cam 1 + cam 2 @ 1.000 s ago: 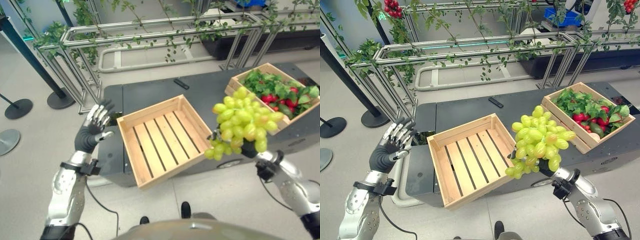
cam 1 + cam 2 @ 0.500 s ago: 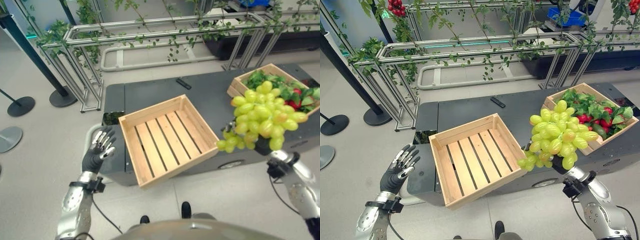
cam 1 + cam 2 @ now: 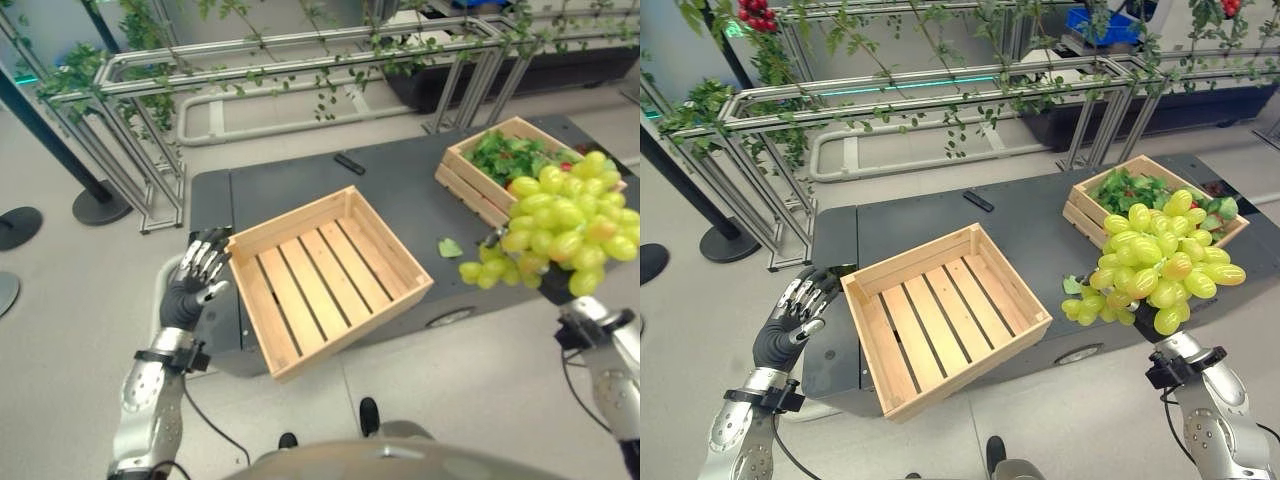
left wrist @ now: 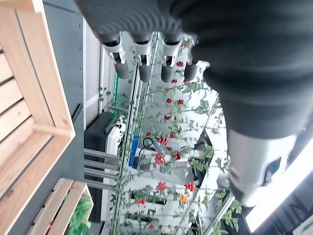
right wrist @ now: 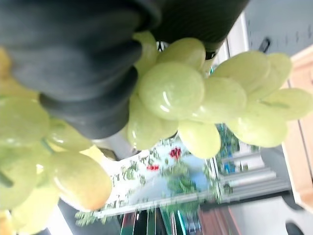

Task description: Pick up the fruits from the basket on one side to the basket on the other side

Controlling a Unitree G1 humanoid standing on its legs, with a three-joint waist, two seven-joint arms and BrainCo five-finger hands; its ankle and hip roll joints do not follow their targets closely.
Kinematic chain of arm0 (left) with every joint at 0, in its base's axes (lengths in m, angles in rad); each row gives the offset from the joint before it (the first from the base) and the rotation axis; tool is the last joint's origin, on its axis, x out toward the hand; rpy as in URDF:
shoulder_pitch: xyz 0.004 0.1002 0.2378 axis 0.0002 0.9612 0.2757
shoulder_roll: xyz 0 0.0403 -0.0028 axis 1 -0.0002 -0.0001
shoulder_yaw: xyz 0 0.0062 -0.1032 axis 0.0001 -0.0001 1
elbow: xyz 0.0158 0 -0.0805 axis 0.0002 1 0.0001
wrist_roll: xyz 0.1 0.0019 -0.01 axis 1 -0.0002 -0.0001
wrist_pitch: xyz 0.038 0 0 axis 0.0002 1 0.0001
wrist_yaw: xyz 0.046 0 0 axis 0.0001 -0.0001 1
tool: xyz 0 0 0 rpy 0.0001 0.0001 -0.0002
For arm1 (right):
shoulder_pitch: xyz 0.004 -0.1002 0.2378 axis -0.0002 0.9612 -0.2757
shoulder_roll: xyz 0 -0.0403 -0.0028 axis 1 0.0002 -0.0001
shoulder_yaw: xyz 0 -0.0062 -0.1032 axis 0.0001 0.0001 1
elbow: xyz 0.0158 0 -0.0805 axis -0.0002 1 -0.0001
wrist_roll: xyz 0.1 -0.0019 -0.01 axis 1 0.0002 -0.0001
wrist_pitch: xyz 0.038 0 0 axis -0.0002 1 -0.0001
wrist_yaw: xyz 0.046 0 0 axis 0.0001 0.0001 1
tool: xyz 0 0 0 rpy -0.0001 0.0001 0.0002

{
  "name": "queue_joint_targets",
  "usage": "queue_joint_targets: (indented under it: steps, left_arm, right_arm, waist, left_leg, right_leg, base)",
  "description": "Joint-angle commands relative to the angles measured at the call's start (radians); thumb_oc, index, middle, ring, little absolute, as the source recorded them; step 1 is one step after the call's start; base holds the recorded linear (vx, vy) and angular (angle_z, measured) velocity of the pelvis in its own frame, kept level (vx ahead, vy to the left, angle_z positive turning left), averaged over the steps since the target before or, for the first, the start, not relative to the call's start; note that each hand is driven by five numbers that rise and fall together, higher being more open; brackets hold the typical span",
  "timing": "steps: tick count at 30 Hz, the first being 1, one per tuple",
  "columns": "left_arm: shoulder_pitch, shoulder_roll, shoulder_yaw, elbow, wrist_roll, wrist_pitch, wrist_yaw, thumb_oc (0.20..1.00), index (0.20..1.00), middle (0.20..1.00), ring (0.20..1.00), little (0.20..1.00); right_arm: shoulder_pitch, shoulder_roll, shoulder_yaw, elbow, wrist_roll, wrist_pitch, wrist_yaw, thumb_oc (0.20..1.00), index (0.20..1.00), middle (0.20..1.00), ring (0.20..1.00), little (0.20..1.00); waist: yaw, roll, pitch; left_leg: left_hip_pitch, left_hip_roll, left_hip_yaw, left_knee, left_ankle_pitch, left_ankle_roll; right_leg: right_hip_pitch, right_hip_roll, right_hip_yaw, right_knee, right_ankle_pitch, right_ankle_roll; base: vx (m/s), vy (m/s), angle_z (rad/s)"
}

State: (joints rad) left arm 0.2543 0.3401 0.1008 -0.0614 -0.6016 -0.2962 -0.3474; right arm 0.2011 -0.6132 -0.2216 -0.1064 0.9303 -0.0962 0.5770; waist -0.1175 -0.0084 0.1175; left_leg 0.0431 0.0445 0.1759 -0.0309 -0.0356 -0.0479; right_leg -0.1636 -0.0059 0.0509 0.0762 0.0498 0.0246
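The step in hand was the carry. The bunch of green grapes (image 3: 1155,265) was held up in the air by the right hand (image 5: 78,68), clear of the dark tabletop (image 3: 400,190) and in front of the full crate as the head cameras saw it. Of that hand, its own wrist view showed the dark ribbed cover pressed in among the berries; its fingers were buried in the bunch, so I could not tell how they were closed, though the grapes plainly hung from that hand and nothing else bore them.

Behind the bunch stood the full wooden crate (image 3: 1087,206), packed with leaves and red fruit. A loose green leaf (image 3: 450,247) lay on the tabletop just below and beside the grapes. Well off toward the robot's left sat the empty slatted crate (image 3: 940,315), tilted a little over the tabletop's near edge.

The left hand (image 3: 197,282) was raised beside the empty crate's outer wall with its fingers (image 4: 145,62) straight and spread, grasping nothing and touching nothing.

By my judgement, the next move called for a turn to the right, carrying the bunch away from the empty crate, then lowering it before the fingers let go, since a drop from height could scatter berries or bounce the bunch over the low wall.
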Motion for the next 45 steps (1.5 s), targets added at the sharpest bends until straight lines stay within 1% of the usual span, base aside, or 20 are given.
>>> queue_joint_targets:
  steps: [1, 5, 7, 9, 10, 11, 13, 14, 15, 17, 19, 22, 30, 33, 37, 40, 41, 43, 44, 45]
  left_arm:
    - [-0.033, 0.048, 0.039, -0.045, 0.007, -0.06, 0.018, 1.0, 1.0, 1.0, 1.0, 1.0]
    - [-0.039, 0.062, 0.05, -0.075, 0.019, -0.063, 0.025, 1.0, 1.0, 1.0, 1.0, 1.0]
    - [-0.047, 0.07, 0.043, -0.077, 0.028, -0.066, 0.032, 1.0, 1.0, 1.0, 1.0, 1.0]
    - [-0.052, 0.076, 0.042, -0.078, 0.029, -0.067, 0.036, 1.0, 1.0, 1.0, 1.0, 1.0]
    - [-0.065, 0.088, 0.045, -0.085, 0.034, -0.074, 0.052, 1.0, 1.0, 1.0, 1.0, 1.0]
    - [-0.066, 0.091, 0.041, -0.093, 0.036, -0.072, 0.059, 1.0, 1.0, 1.0, 1.0, 1.0]
    - [-0.07, 0.091, 0.039, -0.095, 0.025, -0.07, 0.066, 1.0, 1.0, 1.0, 1.0, 1.0]
    - [-0.07, 0.091, 0.04, -0.095, 0.025, -0.07, 0.066, 1.0, 1.0, 1.0, 1.0, 1.0]
    - [-0.059, 0.098, 0.055, -0.107, 0.024, -0.072, 0.068, 1.0, 1.0, 1.0, 1.0, 1.0]
    - [-0.05, 0.094, 0.06, -0.115, 0.012, -0.071, 0.065, 1.0, 1.0, 1.0, 1.0, 1.0]
    - [-0.04, 0.08, 0.067, -0.117, 0.02, -0.074, 0.063, 1.0, 1.0, 1.0, 1.0, 1.0]
    - [-0.048, 0.063, 0.056, -0.111, 0.008, -0.076, 0.071, 1.0, 1.0, 1.0, 1.0, 1.0]
    - [-0.069, 0.054, 0.005, -0.112, 0.014, -0.074, 0.064, 1.0, 1.0, 1.0, 1.0, 1.0]
    - [-0.082, 0.047, 0.0, -0.109, 0.015, -0.074, 0.065, 1.0, 1.0, 1.0, 1.0, 1.0]
    - [-0.12, 0.041, -0.017, -0.093, 0.017, -0.082, 0.08, 1.0, 1.0, 1.0, 1.0, 1.0]
    - [-0.132, 0.033, -0.026, -0.083, 0.009, -0.081, 0.077, 1.0, 1.0, 1.0, 1.0, 1.0]
    - [-0.132, 0.035, -0.025, -0.083, 0.008, -0.08, 0.074, 1.0, 1.0, 1.0, 1.0, 1.0]
    - [-0.135, 0.04, -0.025, -0.083, 0.01, -0.086, 0.087, 1.0, 1.0, 1.0, 1.0, 1.0]
    - [-0.138, 0.04, -0.024, -0.085, 0.008, -0.085, 0.092, 1.0, 1.0, 1.0, 1.0, 1.0]
    - [-0.134, 0.039, -0.018, -0.086, 0.013, -0.088, 0.098, 1.0, 1.0, 1.0, 1.0, 1.0]
  right_arm:
    - [-0.059, -0.004, -0.039, -0.006, -0.009, -0.09, -0.012, 0.2, 0.2, 0.2, 0.2, 0.2]
    - [-0.076, 0.006, -0.039, 0.003, -0.041, -0.096, -0.031, 0.2, 0.2, 0.2, 0.2, 0.2]
    - [-0.09, 0.016, -0.03, 0.025, -0.05, -0.105, -0.048, 0.2, 0.2, 0.2, 0.2, 0.2]
    - [-0.105, 0.02, -0.021, 0.031, -0.054, -0.111, -0.057, 0.2, 0.2, 0.2, 0.2, 0.2]
    - [-0.139, 0.021, 0.001, 0.037, -0.055, -0.122, -0.079, 0.2, 0.2, 0.2, 0.2, 0.2]
    - [-0.152, 0.019, 0.014, 0.042, -0.057, -0.125, -0.091, 0.2, 0.2, 0.2, 0.2, 0.2]
    - [-0.169, 0.018, 0.039, 0.048, -0.057, -0.125, -0.1, 0.2, 0.2, 0.2, 0.2, 0.2]
    - [-0.17, 0.018, 0.04, 0.048, -0.057, -0.125, -0.1, 0.2, 0.2, 0.2, 0.2, 0.2]
    - [-0.192, 0.013, 0.061, 0.057, -0.053, -0.118, -0.102, 0.2, 0.2, 0.2, 0.2, 0.2]
    - [-0.203, 0.013, 0.082, 0.06, -0.051, -0.117, -0.1, 0.2, 0.2, 0.2, 0.2, 0.2]
    - [-0.18, 0.015, 0.073, 0.049, -0.037, -0.11, -0.088, 0.2, 0.2, 0.2, 0.2, 0.2]
    - [-0.155, -0.004, 0.062, 0.035, -0.049, -0.117, -0.091, 0.2, 0.2, 0.2, 0.2, 0.2]
    - [-0.095, -0.04, -0.002, 0.014, -0.042, -0.118, -0.09, 0.2, 0.2, 0.2, 0.2, 0.2]
    - [-0.065, -0.038, -0.041, 0.004, -0.043, -0.117, -0.089, 0.2, 0.2, 0.2, 0.2, 0.2]
    - [-0.051, -0.034, -0.07, -0.005, -0.028, -0.131, -0.095, 0.2, 0.2, 0.2, 0.2, 0.2]
    - [-0.044, -0.022, -0.083, -0.002, -0.027, -0.139, -0.1, 0.2, 0.2, 0.2, 0.2, 0.2]
    - [-0.045, -0.02, -0.085, -0.001, -0.026, -0.139, -0.103, 0.2, 0.2, 0.2, 0.2, 0.2]
    - [-0.058, -0.01, -0.068, 0.002, -0.013, -0.142, -0.105, 0.2, 0.2, 0.2, 0.2, 0.2]
    - [-0.055, -0.01, -0.063, -0.003, -0.017, -0.139, -0.105, 0.2, 0.2, 0.2, 0.2, 0.2]
    - [-0.054, -0.01, -0.061, -0.006, -0.021, -0.134, -0.105, 0.2, 0.2, 0.2, 0.2, 0.2]
  waist:
    - [-0.024, -0.029, 0.003]
    - [-0.049, -0.025, 0.031]
    - [-0.054, -0.026, 0.043]
    - [-0.046, -0.028, 0.054]
    - [-0.018, -0.024, 0.076]
    - [0.012, -0.016, 0.083]
    - [0.025, -0.016, 0.082]
    - [0.023, -0.017, 0.083]
    - [0.057, -0.011, 0.07]
    - [0.072, -0.027, 0.059]
    - [0.073, -0.031, 0.043]
    - [0.058, -0.019, 0.041]
    - [0.01, -0.006, 0.025]
    - [-0.008, -0.01, 0.011]
    - [-0.025, -0.037, 0.019]
    - [-0.038, -0.056, 0.015]
    - [-0.037, -0.062, 0.014]
    - [-0.017, -0.076, 0.03]
    - [-0.006, -0.09, 0.037]
    - [0.001, -0.097, 0.044]
  left_leg:
    - [-0.071, -0.053, 0.014, 0.204, -0.121, 0.055]
    - [-0.083, -0.071, 0.097, 0.204, -0.132, 0.07]
    - [-0.086, -0.073, 0.129, 0.19, -0.126, 0.07]
    - [-0.086, -0.068, 0.149, 0.183, -0.121, 0.069]
    - [-0.093, -0.045, 0.193, 0.181, -0.105, 0.064]
    - [-0.097, -0.032, 0.213, 0.184, -0.1, 0.065]
    - [-0.103, -0.025, 0.229, 0.18, -0.081, 0.068]
    - [-0.102, -0.025, 0.228, 0.18, -0.082, 0.068]
    - [-0.092, -0.006, 0.267, 0.177, -0.093, 0.065]
    - [-0.081, -0.009, 0.304, 0.164, -0.093, 0.06]
    - [-0.071, -0.001, 0.324, 0.168, -0.094, 0.049]
    - [-0.071, 0.022, 0.342, 0.175, -0.082, 0.032]
    - [-0.034, 0.042, 0.36, 0.154, -0.062, 0.011]
    - [-0.03, 0.048, 0.373, 0.161, -0.065, 0.002]
    - [-0.054, 0.055, 0.334, 0.235, -0.065, -0.005]
    - [-0.073, 0.097, 0.357, 0.359, -0.08, -0.024]
    - [-0.085, 0.117, 0.348, 0.425, -0.053, -0.036]
    - [-0.131, 0.163, 0.278, 0.603, 0.021, -0.07]
    - [-0.155, 0.156, 0.229, 0.652, 0.055, -0.073]
    - [-0.174, 0.143, 0.185, 0.696, 0.047, -0.068]
  right_leg:
    - [0.007, -0.034, 0.037, 0.079, -0.06, 0.098]
    - [-0.057, -0.052, 0.123, 0.082, 0.002, 0.156]
    - [-0.082, -0.068, 0.122, 0.082, 0.032, 0.178]
    - [-0.103, -0.08, 0.086, 0.09, 0.044, 0.182]
    - [-0.145, -0.14, -0.092, 0.141, 0.035, 0.163]
    - [-0.141, -0.185, -0.229, 0.193, 0.005, 0.137]
    - [-0.104, -0.214, -0.354, 0.268, -0.048, 0.114]
    - [-0.104, -0.216, -0.355, 0.272, -0.051, 0.114]
    - [-0.056, -0.227, -0.468, 0.37, -0.135, 0.112]
    - [-0.005, -0.214, -0.513, 0.312, -0.153, 0.103]
    - [0.023, -0.17, -0.496, 0.218, -0.15, 0.094]
    - [0.036, -0.146, -0.485, 0.158, -0.143, 0.089]
    - [0.056, -0.111, -0.433, 0.097, -0.132, 0.082]
    - [0.069, -0.091, -0.401, 0.068, -0.125, 0.081]
    - [0.075, -0.066, -0.335, 0.042, -0.108, 0.05]
    - [0.101, -0.048, -0.293, 0.03, -0.118, 0.035]
    - [0.115, -0.036, -0.268, 0.026, -0.124, 0.023]
    - [0.148, 0.0, -0.208, 0.02, -0.13, -0.013]
    - [0.155, 0.006, -0.176, 0.016, -0.121, -0.026]
    - [0.169, 0.014, -0.145, 0.01, -0.124, -0.033]
  base:
    - [-0.1, 0.107, -0.7]
    - [-0.19, 0.188, -0.73]
    - [-0.2, 0.113, -0.71]
    - [-0.21, 0.061, -0.67]
    - [-0.27, 0.071, -0.91]
    - [-0.32, 0.091, -1.11]
    - [-0.14, 0.042, -1.04]
    - [-0.01, 0.044, -0.59]
    - [0.02, 0.008, -0.37]
    - [0.01, -0.098, -0.81]
    - [0.07, -0.18, -0.77]
    - [0.03, -0.123, -0.4]
    - [0.03, -0.087, -0.18]
    - [0.06, -0.095, -0.28]
    - [-0.01, -0.117, -0.33]
    - [0.08, -0.117, -0.39]
    - [0.14, -0.172, -0.35]
    - [0.09, -0.17, -0.59]
    - [0.02, -0.112, -0.88]
    - [-0.01, -0.034, -1.0]
